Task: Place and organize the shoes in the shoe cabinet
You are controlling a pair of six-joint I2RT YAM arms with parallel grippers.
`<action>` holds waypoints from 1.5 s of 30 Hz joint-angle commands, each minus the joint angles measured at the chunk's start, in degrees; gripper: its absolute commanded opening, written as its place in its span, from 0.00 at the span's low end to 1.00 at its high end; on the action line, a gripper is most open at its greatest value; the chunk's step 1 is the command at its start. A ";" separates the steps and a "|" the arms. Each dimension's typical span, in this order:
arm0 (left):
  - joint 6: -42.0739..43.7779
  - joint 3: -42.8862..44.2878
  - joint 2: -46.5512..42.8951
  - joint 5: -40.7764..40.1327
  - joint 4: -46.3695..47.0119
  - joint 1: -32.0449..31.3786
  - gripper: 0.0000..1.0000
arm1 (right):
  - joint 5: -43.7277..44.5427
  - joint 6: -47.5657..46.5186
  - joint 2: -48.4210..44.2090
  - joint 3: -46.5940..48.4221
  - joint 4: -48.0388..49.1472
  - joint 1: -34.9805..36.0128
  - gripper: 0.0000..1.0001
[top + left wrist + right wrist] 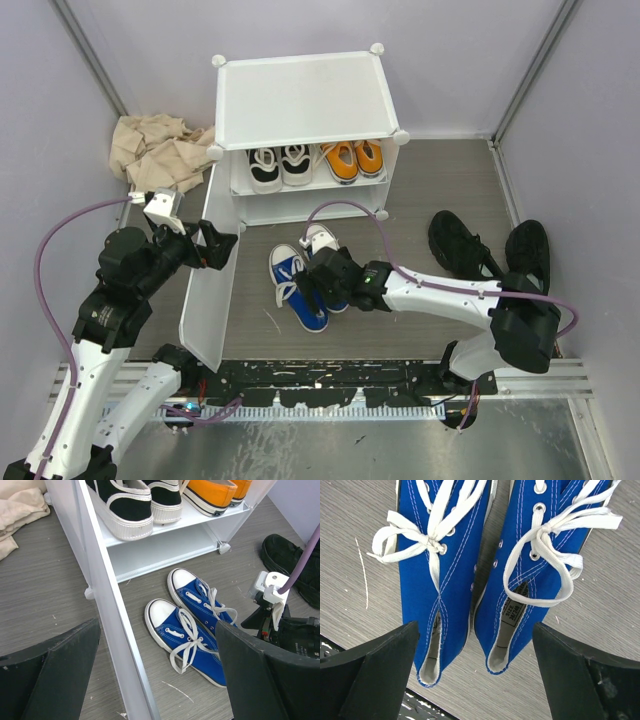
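Observation:
The white shoe cabinet (300, 100) stands at the back with its door (205, 290) swung open to the left. On its shelf (310, 188) sit a white-and-black pair (280, 165) and an orange pair (352, 160). A blue pair (300, 285) lies on the floor in front, toes toward the cabinet. My right gripper (320, 270) is open above their heels; in the right wrist view (477, 675) its fingers straddle both blue shoes (445, 580). My left gripper (222, 245) is open at the door's edge; in the left wrist view (155, 680) the door (115, 645) runs between its fingers.
Two all-black shoes (460, 245) (527, 255) lie on the floor at the right, near the wall. A crumpled beige cloth (155, 150) lies left of the cabinet. The lower compartment (160, 547) under the shelf holds nothing. Grey walls close in both sides.

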 commanded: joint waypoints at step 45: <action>1.58 -2.67 0.62 -2.04 -3.23 0.11 0.98 | 20.04 1.67 2.87 6.00 15.37 0.77 0.01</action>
